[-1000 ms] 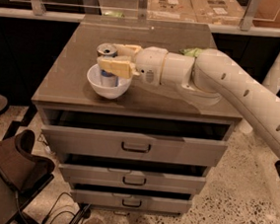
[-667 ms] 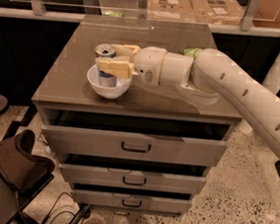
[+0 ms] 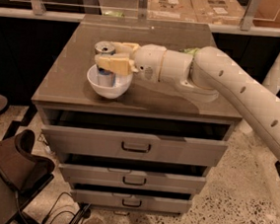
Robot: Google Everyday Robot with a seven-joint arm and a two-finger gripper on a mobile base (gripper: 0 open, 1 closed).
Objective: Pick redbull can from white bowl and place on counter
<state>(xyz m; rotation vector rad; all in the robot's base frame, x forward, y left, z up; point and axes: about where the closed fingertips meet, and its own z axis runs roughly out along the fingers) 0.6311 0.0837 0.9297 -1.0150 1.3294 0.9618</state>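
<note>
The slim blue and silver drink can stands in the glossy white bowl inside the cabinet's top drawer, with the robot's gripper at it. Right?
Not quite. The camera view shows the glossy white bowl resting on the flat grey-brown counter, not inside a drawer. The slim blue and silver drink can does stand in it, with the gripper at the can.

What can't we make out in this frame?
Camera view, the only one:
- redbull can label and base: hidden by the pincer, which sits at the can over the bowl, and by the white bowl wall.
- Green item at the counter's rear: mostly covered by the arm.
</note>
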